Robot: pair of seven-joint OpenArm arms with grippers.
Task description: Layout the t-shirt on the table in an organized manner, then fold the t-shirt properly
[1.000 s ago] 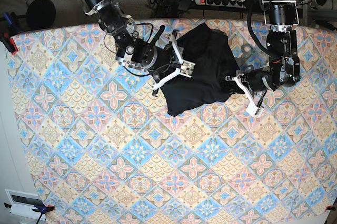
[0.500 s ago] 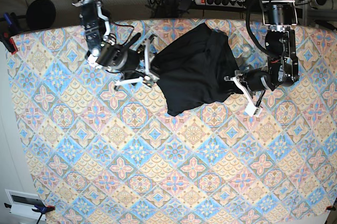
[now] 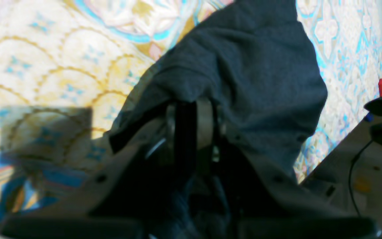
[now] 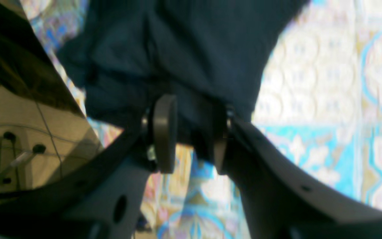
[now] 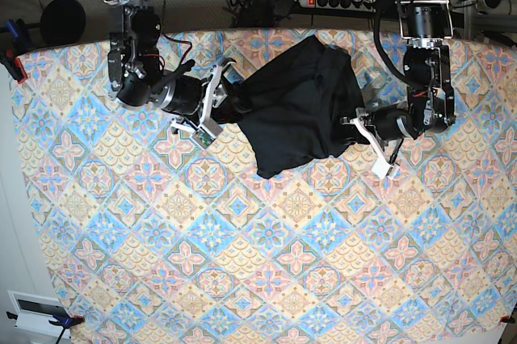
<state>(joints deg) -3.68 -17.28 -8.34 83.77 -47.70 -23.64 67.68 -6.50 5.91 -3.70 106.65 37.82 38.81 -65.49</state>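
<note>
A rumpled black t-shirt [image 5: 300, 106] is seen in the upper middle of the frame on the patterned worktop [image 5: 242, 263]. Its right edge is pinched in the left tool [image 5: 365, 131], and its left edge is beside the part-open right tool [image 5: 220, 102].

left gripper [image 5: 367, 130]: jaws clamped | right gripper [image 5: 218, 106]: jaws part open

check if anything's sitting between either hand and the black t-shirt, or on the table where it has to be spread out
Nothing visible stands in the way. Only the left hand already has cloth: it pinches an edge of the t-shirt, while the right hand is still part open. The table around the bunched shirt shows only its patterned cover, no other objects.
</note>
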